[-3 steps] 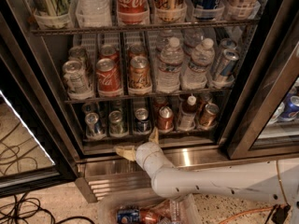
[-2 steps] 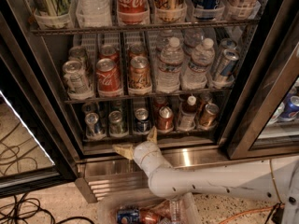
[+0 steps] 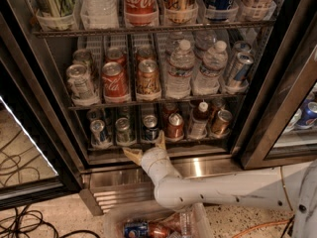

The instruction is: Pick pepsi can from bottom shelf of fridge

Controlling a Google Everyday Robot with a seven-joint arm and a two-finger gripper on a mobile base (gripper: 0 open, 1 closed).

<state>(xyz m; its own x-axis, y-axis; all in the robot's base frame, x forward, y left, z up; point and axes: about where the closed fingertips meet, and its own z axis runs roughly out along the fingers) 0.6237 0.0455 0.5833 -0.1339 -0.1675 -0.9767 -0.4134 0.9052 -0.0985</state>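
The pepsi can [image 3: 150,128] is dark blue with a silver top. It stands upright in a middle lane of the bottom shelf [image 3: 106,147] of the fridge [image 3: 47,90]. My gripper [image 3: 146,148] is open just in front of and below the shelf's front edge. One finger points up at the pepsi can and the other points left. It holds nothing and is not touching the can. A pale silver-blue can [image 3: 99,133] and another can [image 3: 123,131] stand left of the pepsi can. A copper-red can [image 3: 174,126] stands right of it.
A small bottle [image 3: 199,120] and a copper can [image 3: 220,122] stand further right on the bottom shelf. The rack above holds cans and water bottles [image 3: 181,71]. The steel base grille [image 3: 119,195] is below. A clear bin [image 3: 195,217] of cans sits on the floor, with cables [image 3: 20,222] at left.
My gripper has edged very slightly toward the bottom shelf, still open. The cans have not moved.
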